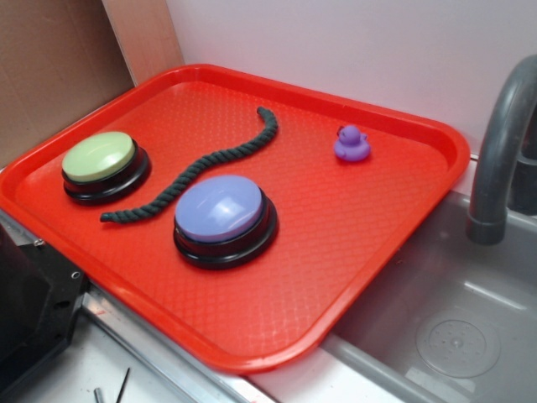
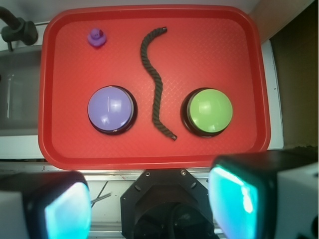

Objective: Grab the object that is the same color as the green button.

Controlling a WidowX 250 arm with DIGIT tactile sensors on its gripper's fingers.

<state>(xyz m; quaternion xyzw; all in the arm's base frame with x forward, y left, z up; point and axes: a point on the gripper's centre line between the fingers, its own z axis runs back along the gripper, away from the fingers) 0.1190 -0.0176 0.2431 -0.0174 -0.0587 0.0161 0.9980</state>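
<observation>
With the gripper (image 2: 149,206) spread wide and empty at the wrist view's bottom edge, the dark green rope (image 2: 155,82) snakes up frame centre between the purple button (image 2: 110,109) and green button (image 2: 208,112), so a drifting descent risks striking 1 dome.

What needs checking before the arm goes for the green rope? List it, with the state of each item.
1. Target picked by color: the dark green rope matches the green button; the purple duck does not. Ok.
2. Rope reachable from above: it lies flat on the red tray with nothing on it. Ok.
3. Room beside the rope: it runs between the green button and the purple button, touching neither in the wrist view. Ok.
4. Gripper ready: jaws spread wide, nothing between them. Ok.
5. Gripper over the rope: it sits off the tray's near edge. Not ok.
6. Height above the tray: well clear.
</observation>
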